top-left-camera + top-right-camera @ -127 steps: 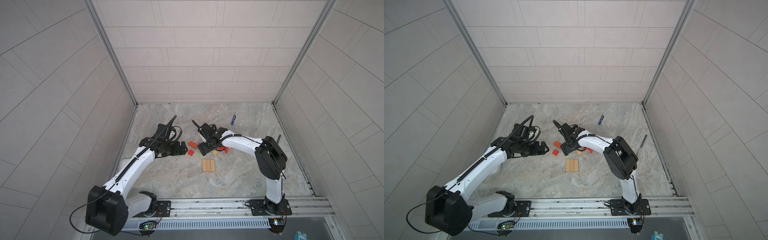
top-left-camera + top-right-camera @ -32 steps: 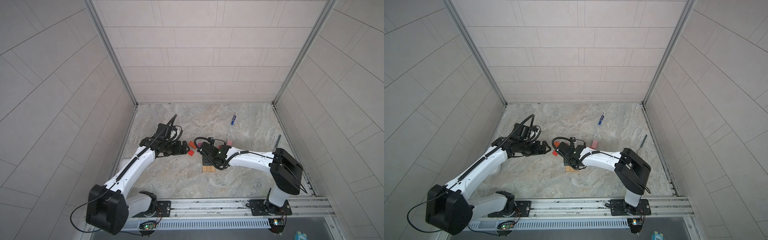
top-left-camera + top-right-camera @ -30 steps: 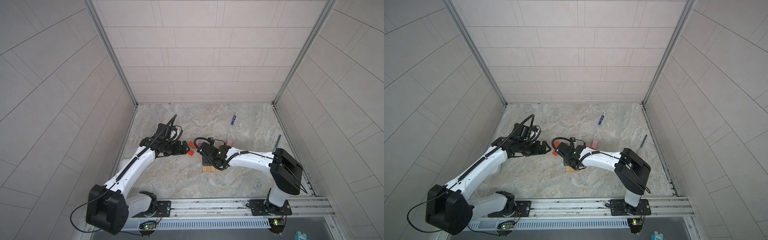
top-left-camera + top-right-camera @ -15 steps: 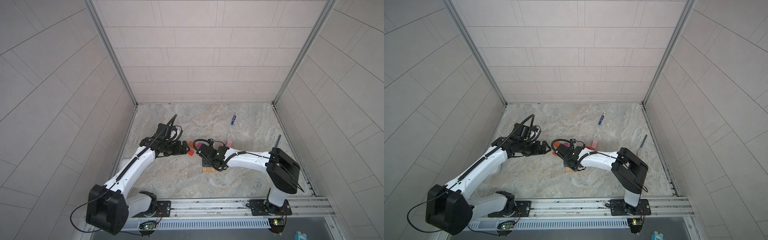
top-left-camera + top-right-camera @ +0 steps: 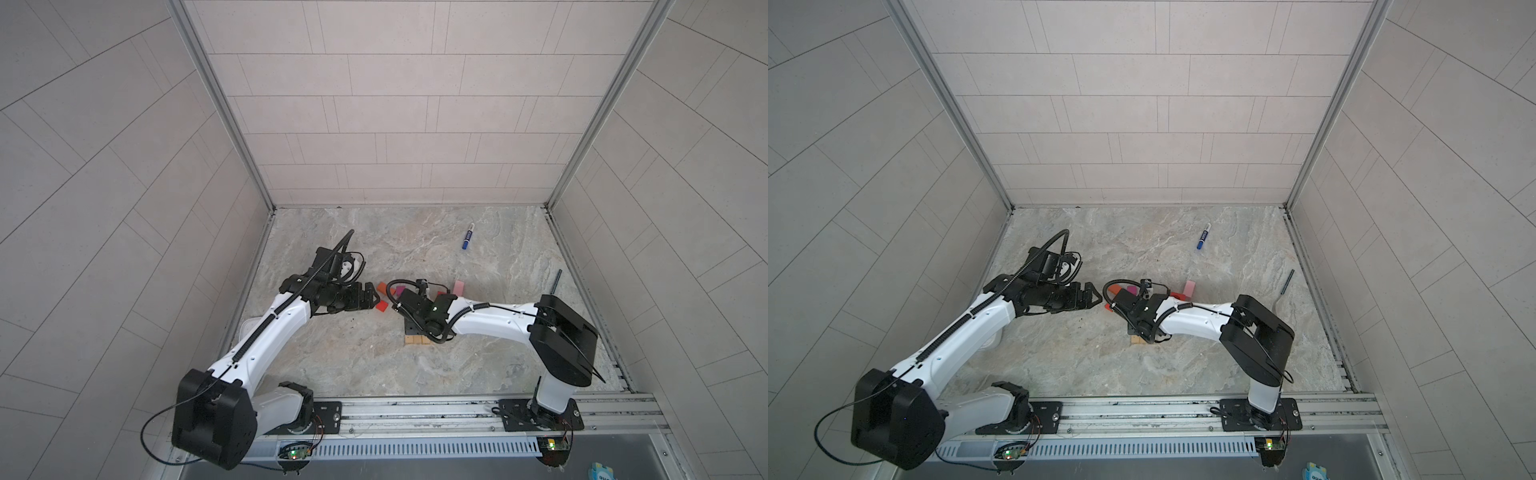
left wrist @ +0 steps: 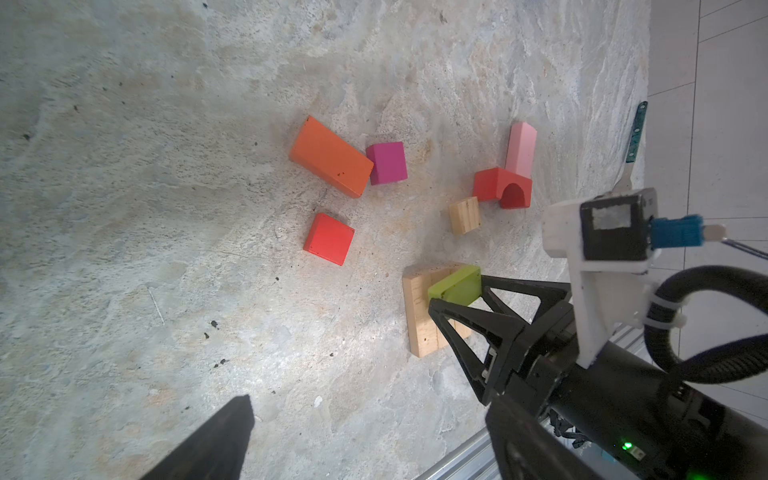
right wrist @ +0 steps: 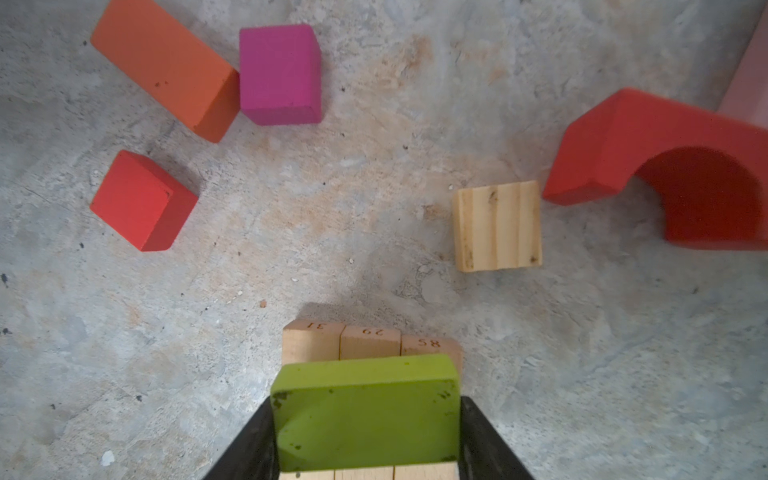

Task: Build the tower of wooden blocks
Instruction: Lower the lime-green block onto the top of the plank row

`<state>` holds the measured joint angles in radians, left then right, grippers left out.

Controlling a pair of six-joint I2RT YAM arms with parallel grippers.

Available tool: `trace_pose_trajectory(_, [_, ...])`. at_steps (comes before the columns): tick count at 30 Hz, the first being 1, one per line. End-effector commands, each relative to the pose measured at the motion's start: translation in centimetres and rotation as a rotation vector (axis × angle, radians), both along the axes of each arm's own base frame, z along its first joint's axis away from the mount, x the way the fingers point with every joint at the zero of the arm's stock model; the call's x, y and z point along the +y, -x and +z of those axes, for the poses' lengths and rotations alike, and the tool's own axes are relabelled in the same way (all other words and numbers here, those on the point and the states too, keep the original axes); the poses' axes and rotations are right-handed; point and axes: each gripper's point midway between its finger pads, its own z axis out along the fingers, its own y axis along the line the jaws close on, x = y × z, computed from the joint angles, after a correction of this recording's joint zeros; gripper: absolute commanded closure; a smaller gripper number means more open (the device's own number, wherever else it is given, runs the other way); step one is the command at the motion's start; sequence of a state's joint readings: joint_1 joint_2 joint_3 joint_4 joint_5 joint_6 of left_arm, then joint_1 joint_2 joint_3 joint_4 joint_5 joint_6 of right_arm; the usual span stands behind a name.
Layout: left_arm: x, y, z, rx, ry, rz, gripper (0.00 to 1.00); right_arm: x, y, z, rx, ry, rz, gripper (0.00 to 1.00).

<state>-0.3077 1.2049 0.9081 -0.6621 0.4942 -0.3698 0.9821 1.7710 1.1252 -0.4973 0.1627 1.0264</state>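
Three tan planks (image 7: 370, 343) lie side by side on the stone floor, also seen in the left wrist view as planks (image 6: 419, 316). My right gripper (image 7: 368, 440) is shut on a lime-green brick (image 7: 365, 411), held crosswise over them; I cannot tell whether it touches them. My left gripper (image 5: 374, 296) hovers open and empty to the left of the loose blocks. These are an orange brick (image 6: 330, 156), a magenta cube (image 6: 386, 162), a red cube (image 6: 328, 237), a small tan block (image 6: 464, 214), a red arch (image 6: 500, 187) and a pink brick (image 6: 520, 147).
A blue marker pen (image 5: 468, 236) lies at the back right. A dark slim tool (image 5: 556, 280) lies by the right wall. Tiled walls close in three sides, and a metal rail (image 5: 415, 411) runs along the front.
Some four seconds ago my right gripper was among the loose blocks; it now holds the green brick nearer the front, over the planks. In the last second it barely shifts. The left arm is still.
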Motion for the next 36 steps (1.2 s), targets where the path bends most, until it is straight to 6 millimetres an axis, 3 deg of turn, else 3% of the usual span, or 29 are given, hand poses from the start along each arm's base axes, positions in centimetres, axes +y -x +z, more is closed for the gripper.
trace_pose_trajectory(1, [0.14, 0.14, 0.13, -0.008, 0.008, 0.006, 0.05, -0.36, 0.31, -0.69, 0.007, 0.021, -0.019, 0.59])
trace_pose_trajectory(36, [0.14, 0.14, 0.12, -0.008, 0.008, 0.006, 0.05, -0.58, 0.73, -0.80, 0.001, 0.034, -0.022, 0.53])
